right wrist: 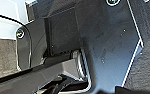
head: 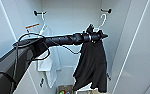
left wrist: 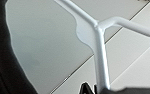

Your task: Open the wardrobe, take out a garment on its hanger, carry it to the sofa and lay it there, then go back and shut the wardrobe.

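Gripping: your left gripper (head: 99,35) clamps the hanger (head: 102,21) (garment (head: 92,66) hanging below).
Wardrobe (head: 71,15): open.
Right gripper: can't tell.

1. White top (head: 48,62): hangs well left of the left gripper (head: 97,35), w/ hem far below it.
2. White top's hanger (head: 43,20): thin, pale, up and left of gripper; hook sits on a peg.
3. Dark peg (head: 37,12): on left side wall, above-left of gripper, well apart.
4. 2nd dark peg (head: 106,10): near, above gripper, slightly right.
5. Orange strip (head: 32,25): beyond white top, farthest left of gripper, a bit higher.
6. Colourful bits (head: 63,90): far below gripper, to its left; too blurred to ID.
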